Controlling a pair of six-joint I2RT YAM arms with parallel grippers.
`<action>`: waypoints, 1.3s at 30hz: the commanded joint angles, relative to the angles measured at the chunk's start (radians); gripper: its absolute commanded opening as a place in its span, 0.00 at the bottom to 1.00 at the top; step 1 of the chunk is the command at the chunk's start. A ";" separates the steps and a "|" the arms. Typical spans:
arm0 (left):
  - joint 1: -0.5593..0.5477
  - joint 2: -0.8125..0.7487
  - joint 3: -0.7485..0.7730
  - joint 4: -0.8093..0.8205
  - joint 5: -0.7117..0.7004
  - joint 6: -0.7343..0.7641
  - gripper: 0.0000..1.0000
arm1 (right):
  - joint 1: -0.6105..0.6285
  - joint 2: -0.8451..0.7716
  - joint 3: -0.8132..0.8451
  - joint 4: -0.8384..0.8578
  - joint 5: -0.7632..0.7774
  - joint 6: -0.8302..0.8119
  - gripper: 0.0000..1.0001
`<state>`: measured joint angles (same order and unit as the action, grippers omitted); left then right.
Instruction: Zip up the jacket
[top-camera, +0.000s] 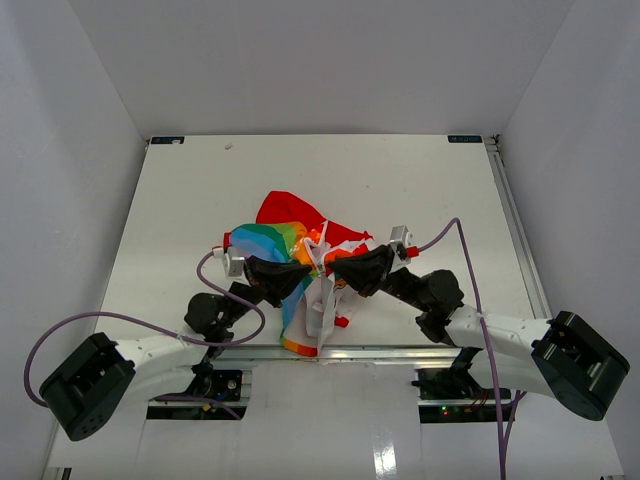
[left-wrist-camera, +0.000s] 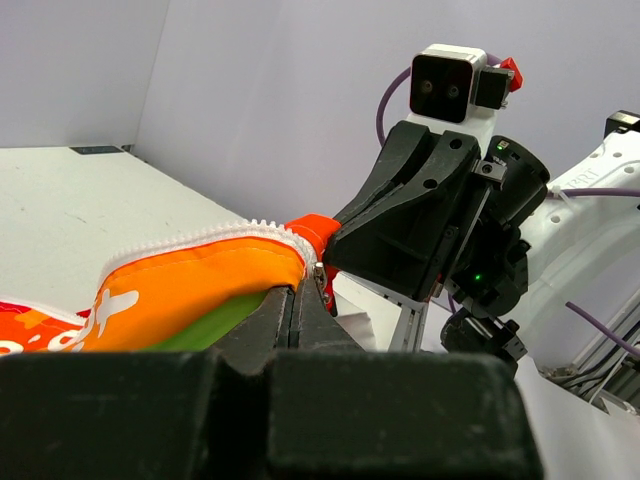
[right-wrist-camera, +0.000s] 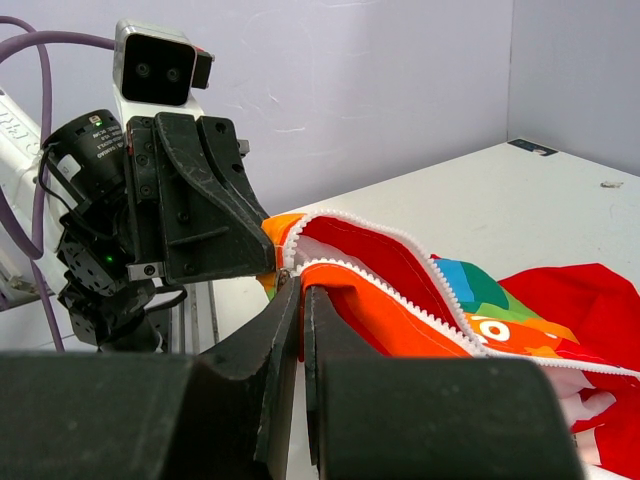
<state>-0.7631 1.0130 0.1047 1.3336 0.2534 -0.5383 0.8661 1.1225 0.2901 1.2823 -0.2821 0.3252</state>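
Note:
The jacket (top-camera: 283, 212) lies bunched near the table's front edge, red lining and rainbow stripes showing, with a white panel hanging down between the arms. My left gripper (top-camera: 304, 270) and right gripper (top-camera: 339, 270) face each other tip to tip, both holding its lifted middle. In the left wrist view the left gripper (left-wrist-camera: 296, 292) is shut on the orange jacket edge (left-wrist-camera: 200, 285), beside a small metal zipper slider (left-wrist-camera: 319, 276). In the right wrist view the right gripper (right-wrist-camera: 302, 288) is shut on the orange hem (right-wrist-camera: 385, 305). The two white rows of zipper teeth (right-wrist-camera: 385, 235) spread apart from there.
A metal rail (top-camera: 420, 349) runs along the table's front edge (top-camera: 200, 346) under the arms. White walls close in the left, back and right. Purple cables (top-camera: 210, 270) loop beside each wrist. The jacket's lower corner (top-camera: 298, 345) reaches the front edge.

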 joint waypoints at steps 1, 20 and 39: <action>-0.005 0.001 -0.002 0.197 0.044 0.018 0.00 | 0.005 -0.019 0.013 0.603 0.027 -0.007 0.08; -0.005 -0.050 0.055 -0.015 0.087 0.111 0.00 | 0.007 -0.003 0.014 0.594 0.016 0.024 0.08; -0.005 -0.088 0.069 -0.163 0.101 0.166 0.00 | 0.005 -0.030 0.011 0.562 0.034 0.006 0.08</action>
<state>-0.7631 0.9367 0.1452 1.2050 0.3260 -0.3955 0.8661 1.1187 0.2900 1.2823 -0.2653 0.3398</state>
